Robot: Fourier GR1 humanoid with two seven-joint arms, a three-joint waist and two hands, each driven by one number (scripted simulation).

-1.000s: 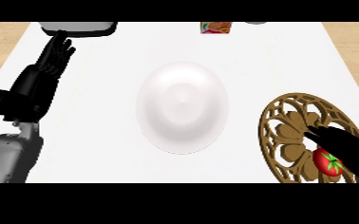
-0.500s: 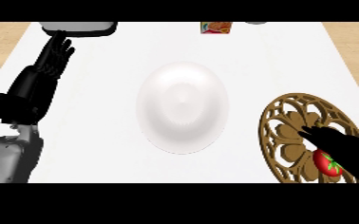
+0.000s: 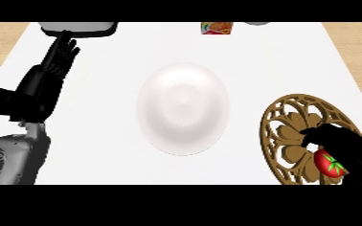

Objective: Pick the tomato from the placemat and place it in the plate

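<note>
You are at step 1 of 2: the glossy red tomato sits on the round, brown openwork placemat, your right hand over it, its fingers curled at the fruit. The smooth white plate waits mid-worktop; your left hand rests released at left.

A red tomato is at the right hand's fingers on the brown openwork placemat, beside the white plate.
</note>
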